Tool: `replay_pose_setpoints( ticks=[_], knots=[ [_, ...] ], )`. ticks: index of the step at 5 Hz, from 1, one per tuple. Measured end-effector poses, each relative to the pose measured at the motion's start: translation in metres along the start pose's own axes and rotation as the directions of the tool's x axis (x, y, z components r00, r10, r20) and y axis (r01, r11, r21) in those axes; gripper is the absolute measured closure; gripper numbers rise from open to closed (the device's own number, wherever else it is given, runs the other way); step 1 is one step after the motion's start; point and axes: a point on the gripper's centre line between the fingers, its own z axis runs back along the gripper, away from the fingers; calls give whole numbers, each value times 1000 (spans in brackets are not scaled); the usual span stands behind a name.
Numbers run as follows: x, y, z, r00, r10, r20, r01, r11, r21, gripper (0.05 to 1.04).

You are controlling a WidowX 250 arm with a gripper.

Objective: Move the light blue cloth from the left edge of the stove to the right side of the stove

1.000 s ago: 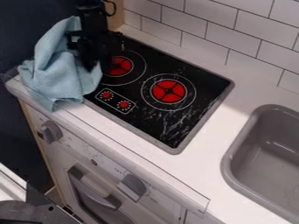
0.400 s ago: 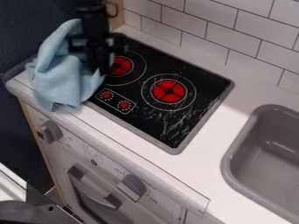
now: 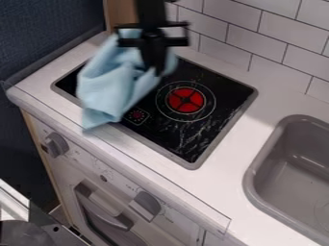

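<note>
My gripper (image 3: 156, 71) hangs from the top edge over the back left part of the black stove top (image 3: 212, 103), pointing down. It is shut on the upper part of a light blue cloth (image 3: 112, 89). The cloth drapes down and to the left from the fingers, with its lower corner near the stove's front left edge. The left burner and one of the small red control dials are hidden behind the cloth.
A grey sink (image 3: 298, 168) is set in the white counter (image 3: 221, 185) at the right. White wall tiles (image 3: 257, 38) rise behind. Grey knobs (image 3: 145, 205) and an oven handle (image 3: 103, 206) are on the front below.
My gripper has moved right, over the stove, and the blue cloth has come along with it from the left counter edge. The counter's left corner is now uncovered.
</note>
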Motion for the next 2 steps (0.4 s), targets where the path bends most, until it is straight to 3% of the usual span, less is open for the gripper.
replay_pose_setpoints(
  ticks=[1,2],
  knots=[
    [-6,-36,-8,998,-62,-24,62,998,10,1032],
    [-9,-57,-31,995,-73,-74,75,997,27,1032]
  ],
)
